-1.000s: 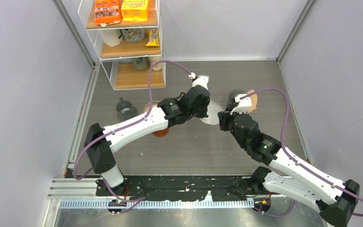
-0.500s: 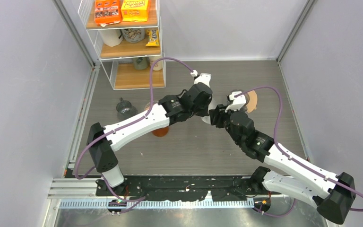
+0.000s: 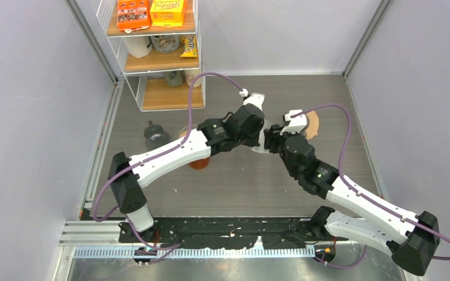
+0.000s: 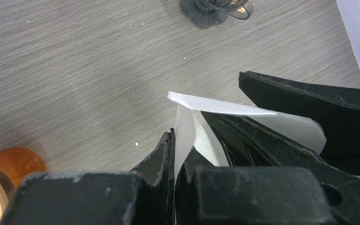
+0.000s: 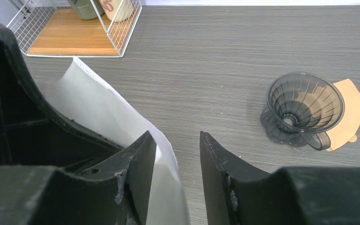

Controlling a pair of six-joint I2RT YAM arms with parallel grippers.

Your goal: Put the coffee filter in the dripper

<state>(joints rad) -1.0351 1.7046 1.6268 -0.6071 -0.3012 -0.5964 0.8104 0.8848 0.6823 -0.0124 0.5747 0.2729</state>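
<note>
The white paper coffee filter (image 4: 206,105) hangs above the table, one edge pinched in my left gripper (image 4: 174,136), which is shut on it. My right gripper (image 5: 176,136) is open, and the filter's (image 5: 98,108) free edge lies against its left finger, in the gap between the fingers. From above, both grippers meet mid-table: the left gripper (image 3: 256,136), the right gripper (image 3: 272,140), and the filter (image 3: 259,147) between them. The dark see-through dripper (image 5: 304,105) stands upright on the table to the right, apart from both grippers.
A brown paper filter (image 5: 349,112) lies under and behind the dripper. A wire shelf (image 3: 152,52) with boxes and jars stands at the back left. An orange object (image 3: 199,163) and a dark glass vessel (image 3: 154,136) sit left of centre, under and beside the left arm.
My right gripper has moved slightly, still beside the filter, and has opened. The left gripper shifted slightly right, still holding the filter.
</note>
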